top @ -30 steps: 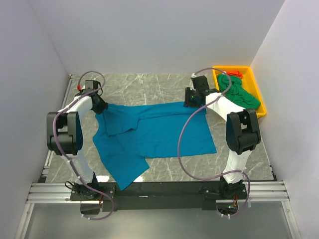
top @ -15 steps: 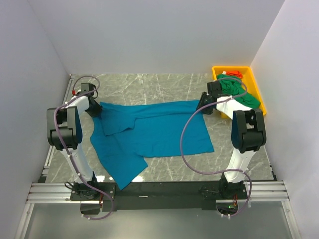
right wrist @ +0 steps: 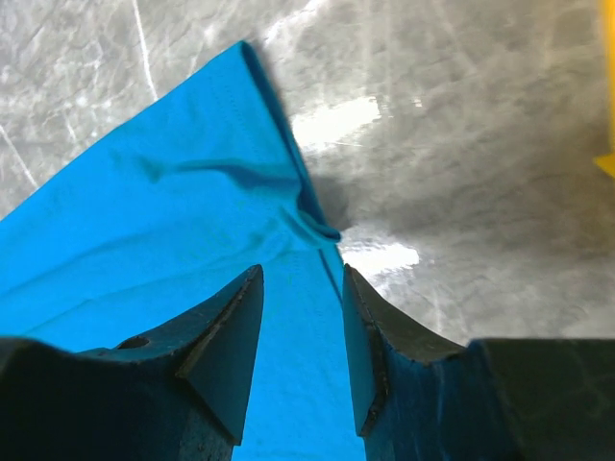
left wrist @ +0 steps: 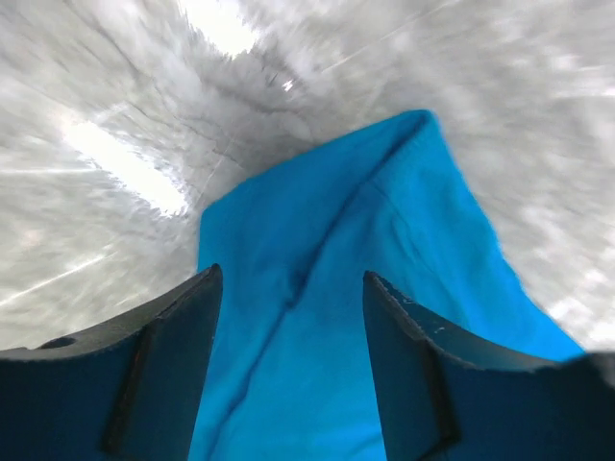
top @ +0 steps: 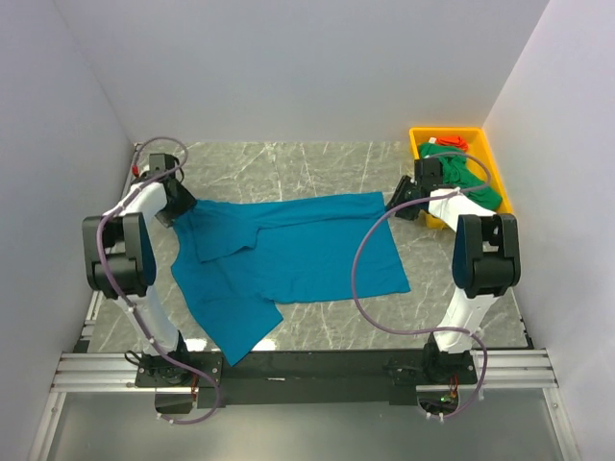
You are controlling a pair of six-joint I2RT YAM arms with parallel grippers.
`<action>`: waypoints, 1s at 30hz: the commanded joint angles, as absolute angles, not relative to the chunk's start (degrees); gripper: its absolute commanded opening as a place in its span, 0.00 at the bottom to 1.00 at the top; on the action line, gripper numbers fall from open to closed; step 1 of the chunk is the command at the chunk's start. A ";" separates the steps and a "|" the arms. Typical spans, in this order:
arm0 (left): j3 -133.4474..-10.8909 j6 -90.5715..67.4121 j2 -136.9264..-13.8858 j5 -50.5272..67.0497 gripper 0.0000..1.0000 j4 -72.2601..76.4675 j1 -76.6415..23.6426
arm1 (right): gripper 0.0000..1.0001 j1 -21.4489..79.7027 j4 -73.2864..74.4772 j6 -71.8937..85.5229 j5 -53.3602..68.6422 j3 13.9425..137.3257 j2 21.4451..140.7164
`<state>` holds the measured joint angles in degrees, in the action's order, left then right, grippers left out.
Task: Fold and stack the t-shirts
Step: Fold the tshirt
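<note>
A teal-blue t-shirt [top: 288, 254] lies spread on the marble table, one sleeve folded over near its left end and a lower flap reaching the front edge. My left gripper [top: 178, 209] is at the shirt's far left corner. In the left wrist view [left wrist: 291, 274] its jaws stand wide apart over the cloth [left wrist: 317, 317]. My right gripper [top: 396, 202] is at the shirt's far right corner. In the right wrist view [right wrist: 302, 269] its jaws are apart, astride the shirt's hem [right wrist: 192, 221]. A bright green shirt [top: 471, 182] and a red-orange piece [top: 454, 144] lie in the bin.
The yellow plastic bin [top: 503, 197] stands at the back right, close to my right arm; a sliver of it shows in the right wrist view [right wrist: 607, 163]. White walls enclose the table on three sides. A metal rail [top: 307, 370] runs along the front.
Both arms have swung outward, left gripper further left, right gripper towards the bin. The shirt's far edge has shifted slightly left.
</note>
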<state>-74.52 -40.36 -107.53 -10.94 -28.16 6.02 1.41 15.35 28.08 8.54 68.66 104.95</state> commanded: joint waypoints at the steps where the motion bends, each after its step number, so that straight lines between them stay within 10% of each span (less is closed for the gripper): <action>1: -76.12 -35.09 -98.89 -13.35 0.67 -27.95 3.36 | 0.46 0.97 12.83 28.21 11.69 69.96 105.73; 30: -74.53 -6.68 -102.22 -11.08 0.54 -15.03 -30.06 | 0.38 0.18 11.60 28.39 12.39 71.54 111.97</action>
<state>-72.25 -8.95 -102.30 -12.99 -17.34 -29.30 0.60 12.91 28.47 12.99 69.43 110.87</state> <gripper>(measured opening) 0.551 0.390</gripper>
